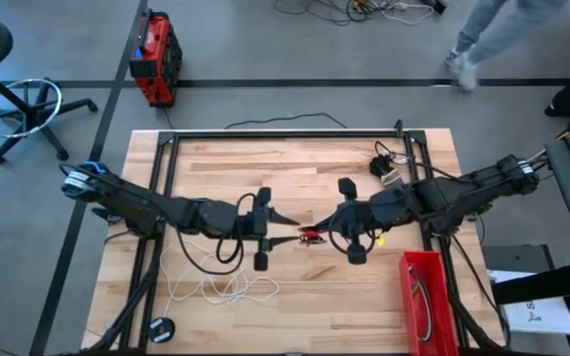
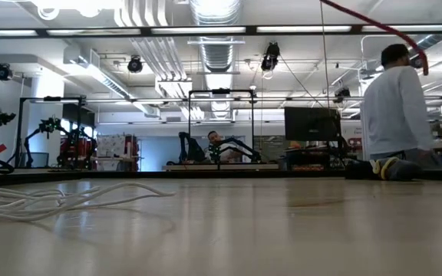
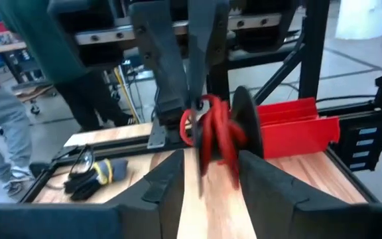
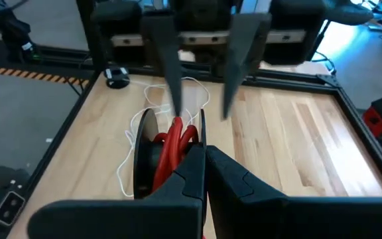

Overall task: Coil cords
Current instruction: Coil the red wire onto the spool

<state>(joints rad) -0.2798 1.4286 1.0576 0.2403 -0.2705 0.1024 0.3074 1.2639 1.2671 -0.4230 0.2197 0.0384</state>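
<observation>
High view: both dark arms reach inward over the pale wood-plank surface point(image 1: 295, 168). Left tool point(image 1: 287, 235) and right tool point(image 1: 323, 231) meet nose to nose at the small red cord coil point(image 1: 311, 235). Thin white cord point(image 1: 228, 288) lies in loose loops near the front edge.

Low view: white loops lie flat on the surface.

Left wrist view: fingers spread, clear of the coil.

Right wrist view: fingers pinched together on the red coil, which is wound on a dark spool.
</observation>
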